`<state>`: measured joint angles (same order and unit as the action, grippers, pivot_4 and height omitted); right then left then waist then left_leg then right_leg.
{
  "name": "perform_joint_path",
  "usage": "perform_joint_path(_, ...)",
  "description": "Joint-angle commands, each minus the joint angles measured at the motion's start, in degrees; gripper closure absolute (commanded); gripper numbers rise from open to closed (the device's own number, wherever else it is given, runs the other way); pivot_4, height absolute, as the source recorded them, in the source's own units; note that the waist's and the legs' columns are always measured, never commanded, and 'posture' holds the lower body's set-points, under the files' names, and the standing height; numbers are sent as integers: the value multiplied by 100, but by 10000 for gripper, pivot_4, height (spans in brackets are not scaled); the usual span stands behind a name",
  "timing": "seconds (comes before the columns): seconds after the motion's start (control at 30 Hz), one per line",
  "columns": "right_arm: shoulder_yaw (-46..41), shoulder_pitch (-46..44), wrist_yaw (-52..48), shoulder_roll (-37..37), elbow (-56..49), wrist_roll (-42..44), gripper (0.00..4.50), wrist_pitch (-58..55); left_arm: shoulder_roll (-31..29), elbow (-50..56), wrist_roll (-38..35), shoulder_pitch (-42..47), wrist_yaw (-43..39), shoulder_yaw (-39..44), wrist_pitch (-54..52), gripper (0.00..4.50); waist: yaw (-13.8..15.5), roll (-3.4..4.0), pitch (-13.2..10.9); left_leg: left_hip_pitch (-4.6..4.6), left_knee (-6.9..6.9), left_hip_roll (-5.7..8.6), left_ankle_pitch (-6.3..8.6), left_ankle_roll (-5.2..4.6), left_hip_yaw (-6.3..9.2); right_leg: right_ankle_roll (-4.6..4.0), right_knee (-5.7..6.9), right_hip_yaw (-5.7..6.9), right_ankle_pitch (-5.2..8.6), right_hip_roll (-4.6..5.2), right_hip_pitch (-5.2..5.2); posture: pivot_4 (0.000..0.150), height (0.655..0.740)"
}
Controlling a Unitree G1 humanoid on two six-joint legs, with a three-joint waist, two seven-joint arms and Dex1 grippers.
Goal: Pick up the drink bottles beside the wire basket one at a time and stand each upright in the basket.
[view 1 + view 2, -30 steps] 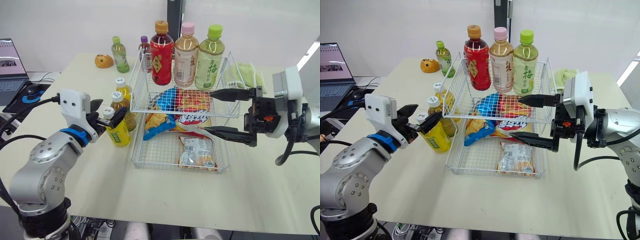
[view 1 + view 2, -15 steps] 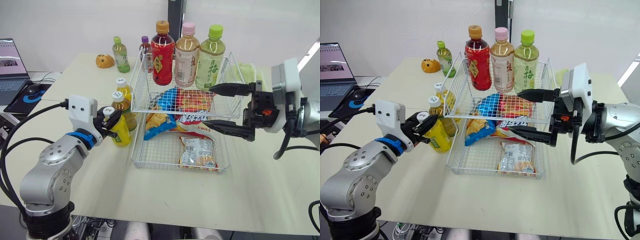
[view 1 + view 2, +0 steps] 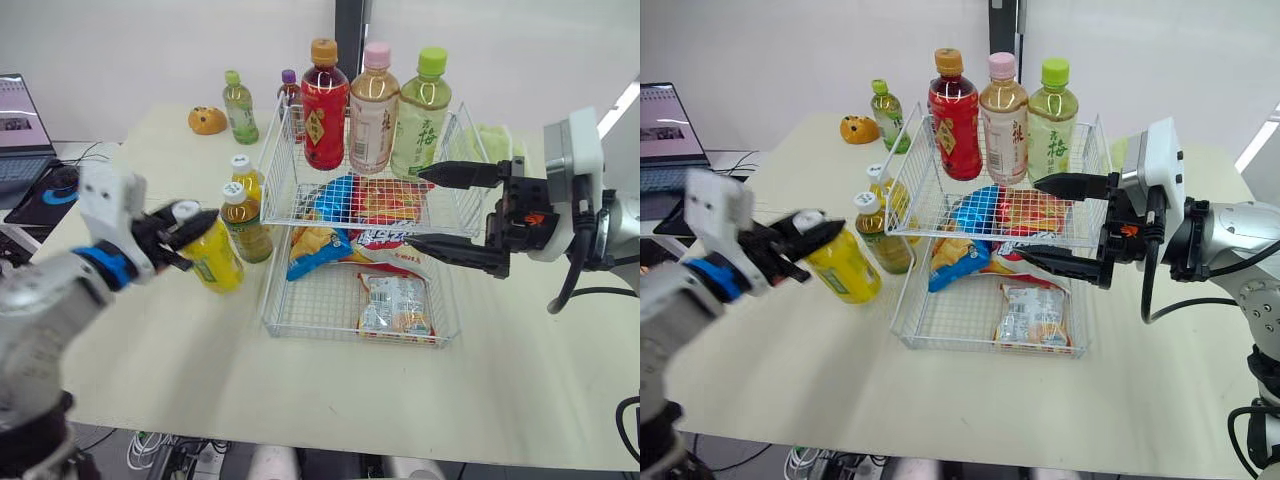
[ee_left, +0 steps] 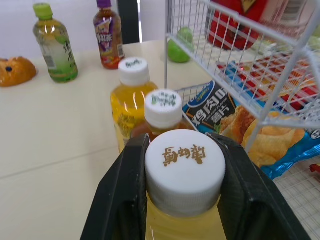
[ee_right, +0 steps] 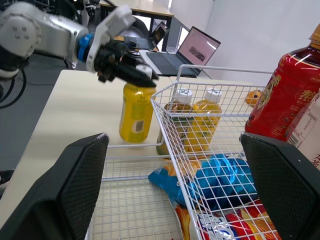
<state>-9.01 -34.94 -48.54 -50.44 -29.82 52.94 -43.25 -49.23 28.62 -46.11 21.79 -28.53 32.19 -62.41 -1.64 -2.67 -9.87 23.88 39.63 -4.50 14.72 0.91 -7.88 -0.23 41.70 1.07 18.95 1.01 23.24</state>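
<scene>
Basket with three bottles, snacks

**Legible Markings: Chinese Print Only**

White cap of the yellow bottle: gold characters, seen inverted, apparently 康师傅. Blue snack bag in the wire basket: white characters including 鸡肉. At the basket's 12 o'clock, the green-capped bottle has a label bearing 梅, and the pink-capped bottle a label bearing 桃. Remaining labels illegible.
</scene>
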Motion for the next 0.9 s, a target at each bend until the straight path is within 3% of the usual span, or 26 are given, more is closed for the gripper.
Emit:
perform_joint_path(0.03, -239, -61, -38, -115, 23, 17, 0, 39, -853, -685, -600, 994, -536, 301, -196, 31206, 5, 0, 0, 0, -1, 1, 0, 0, 0, 0, -4, 0, 0, 0, -1, 1500, 7211)
perform_joint_path(0.27, -415, 78, -160, -401, 99, -66, 0, 29, -1407, -2515, -1072, 3635, -816, -565, -609, 31206, 50, -1, -1, 5, -24, 4, 1, -2, -4, 2, -39, 4, -1, 2, -3, 1500, 7211)
perform_joint_path(0.63, -1058, 634, -10, -808, -147, 143, 0, -133, -858, -4416, -286, 6558, -2206, -2364, -222, 31206, 56, 2, -5, 11, -65, 6, -2, 2, -28, 2, -69, -6, 0, 1, 16, 1500, 7211)
perform_joint_path(0.73, -1132, 711, 107, -793, -227, 172, 0, -183, -560, -4689, -86, 6946, -2523, -2639, -200, 31206, 33, 6, -6, 10, -66, 7, -1, 2, -35, 3, -71, -14, 1, 2, 18, 1500, 7211)
perform_joint_path(0.9, -1350, 851, 289, -851, -283, 162, 0, -279, 193, -4459, 240, 6859, -2967, -3189, 89, 31206, 23, 14, -9, 2, -63, 7, -3, 3, -34, 3, -57, -15, 1, 2, 16, 1500, 7211)
